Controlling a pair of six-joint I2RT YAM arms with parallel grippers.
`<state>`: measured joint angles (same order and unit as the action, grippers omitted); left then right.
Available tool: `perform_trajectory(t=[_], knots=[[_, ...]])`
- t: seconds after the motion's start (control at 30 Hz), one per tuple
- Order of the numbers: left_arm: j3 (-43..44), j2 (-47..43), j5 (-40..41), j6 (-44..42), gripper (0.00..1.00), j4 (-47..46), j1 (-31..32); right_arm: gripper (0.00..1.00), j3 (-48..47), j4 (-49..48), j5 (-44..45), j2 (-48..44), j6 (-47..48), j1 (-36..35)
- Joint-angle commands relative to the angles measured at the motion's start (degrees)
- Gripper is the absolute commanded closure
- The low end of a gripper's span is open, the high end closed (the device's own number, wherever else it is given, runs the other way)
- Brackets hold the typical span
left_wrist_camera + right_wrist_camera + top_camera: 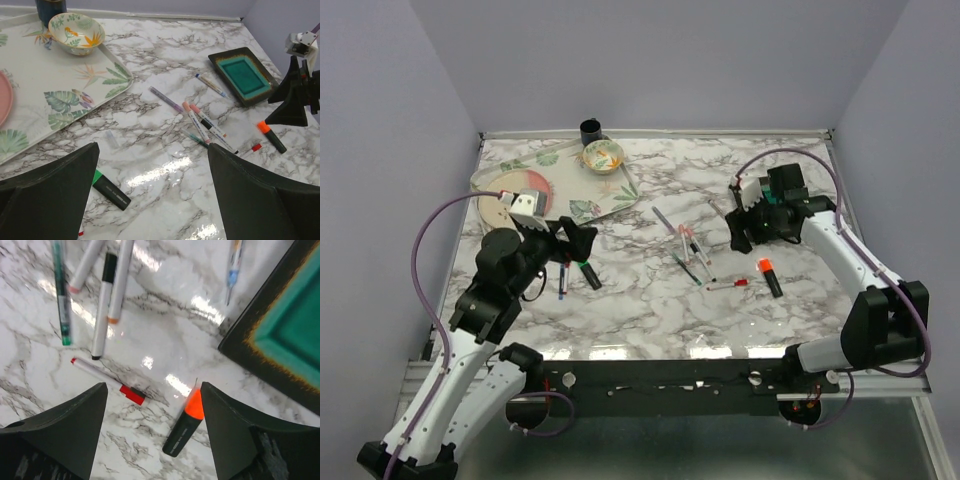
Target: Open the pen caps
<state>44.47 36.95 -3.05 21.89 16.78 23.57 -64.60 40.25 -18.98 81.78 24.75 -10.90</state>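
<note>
Orange-ended highlighter point(182, 427) lies near the dish point(240, 347) rim, below the wide right hand point(152, 386); left hand point(152, 145) even wider.

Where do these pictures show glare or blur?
Left wrist view: a white glare on the marble table beside the green highlighter. Right wrist view: small glints near the orange highlighter; the teal dish looks soft. Top external view: a pale sheen along the table's near edge.

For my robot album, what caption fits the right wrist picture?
Open right gripper hovers over an orange-tipped highlighter and red-capped pen on the marble table.
</note>
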Motion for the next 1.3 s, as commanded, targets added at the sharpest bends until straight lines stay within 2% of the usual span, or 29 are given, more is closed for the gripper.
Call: perform_trajectory(t=[0.0,0.27,0.43,0.57,0.77,0.8,0.87,1.0,1.1,1.17,1.27], knots=[[-5.44,-5.3,-2.49,-4.05,0.01,0.19,-0.28,0.17,9.83,-0.17,3.51,-0.83,0.47,3.51],[-5.44,-6.71,-2.05,-3.7,0.01,0.28,-0.28,0.17,15.9,-3.16,14.76,-0.31,1.17,8.43],[-5.62,-7.24,-2.49,-3.52,0.01,0.1,-0.28,0.18,16.17,-2.72,14.24,3.2,1.35,8.87],[-5.62,-7.16,-2.58,-3.52,0.01,0.01,-0.28,0.22,16.26,-1.84,14.06,5.85,1.61,8.96],[-5.71,-7.24,-3.98,-3.17,0.01,-0.34,-0.28,0.36,16.61,-1.31,14.5,6.82,1.61,9.75],[-5.71,-7.24,-4.42,-3.17,0.01,-0.34,-0.28,0.43,16.7,-1.31,14.5,6.9,1.61,9.93],[-5.71,-7.33,-4.77,-3.08,0.01,-0.43,-0.28,0.48,16.79,-1.23,14.59,7.86,1.7,10.02],[-5.62,-7.24,-6.61,-2.38,0.01,-0.6,-0.28,0.66,16.87,-1.23,15.38,10.06,1.88,10.02],[-6.15,-6.98,-8.28,-0.89,0.01,-1.74,-0.28,0.76,16.61,-1.23,15.73,11.03,1.97,9.93],[-6.93,-6.37,-11.0,0.87,0.01,-3.23,-0.28,0.81,16.43,-1.23,15.82,10.86,2.05,10.02],[-8.95,-4.96,-16.19,6.22,0.01,-7.36,-0.28,0.98,16.17,-1.14,14.94,8.84,2.14,10.28]])
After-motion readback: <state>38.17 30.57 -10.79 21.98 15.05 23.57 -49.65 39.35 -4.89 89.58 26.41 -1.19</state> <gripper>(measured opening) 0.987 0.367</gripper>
